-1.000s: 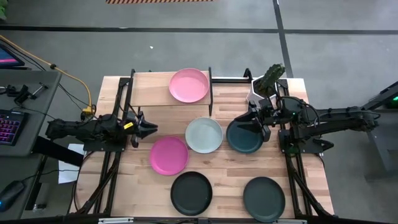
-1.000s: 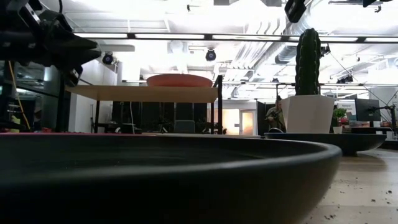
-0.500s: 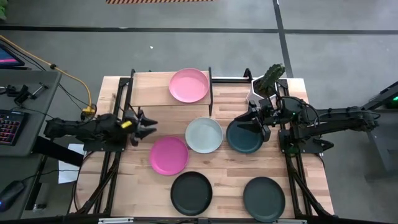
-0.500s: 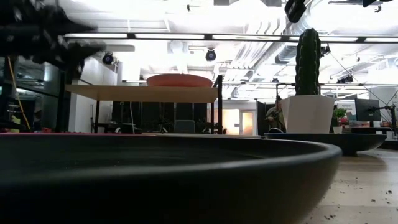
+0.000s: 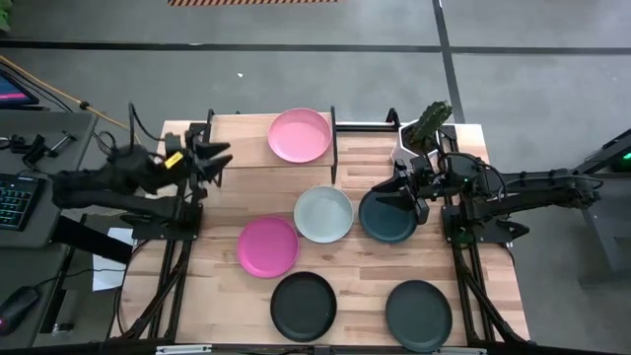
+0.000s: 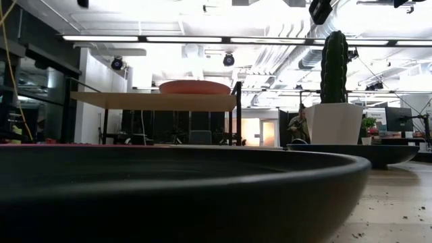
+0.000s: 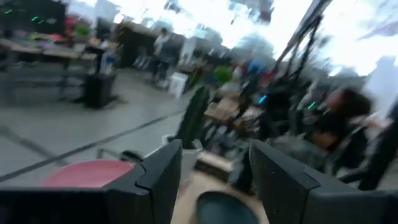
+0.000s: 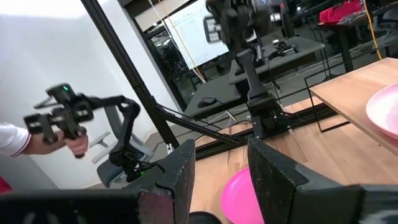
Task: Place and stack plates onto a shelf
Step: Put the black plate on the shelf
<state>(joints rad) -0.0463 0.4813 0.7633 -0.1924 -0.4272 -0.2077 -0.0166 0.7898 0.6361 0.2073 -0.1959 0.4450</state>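
Observation:
The light pink plate [image 5: 300,135] rests on the right half of the shelf [image 5: 246,153] and shows red-lit in the low view [image 6: 194,87]. On the tabletop lie the pale mint-white plate [image 5: 323,214], the magenta plate [image 5: 267,247], the dark teal plate [image 5: 387,219], the black plate [image 5: 304,306] and the grey-green plate [image 5: 418,316]. My left gripper [image 5: 219,158] is open and raised by the shelf's left end, pointing across it [image 7: 211,180]. My right gripper [image 5: 412,197] is open [image 8: 221,180] above the teal plate's far rim.
A cactus in a white pot [image 5: 422,133] stands at the far right corner, just beyond my right gripper. The black plate's rim [image 6: 202,182] fills the low view's foreground. The shelf's left half is bare wood. A person's hand holding a device [image 8: 68,134] shows beyond the table.
My left gripper has risen and swung from beside the magenta plate toward the table's far edge, ending by the shelf's left end and leaving the low view. It has stayed open. No plate has moved.

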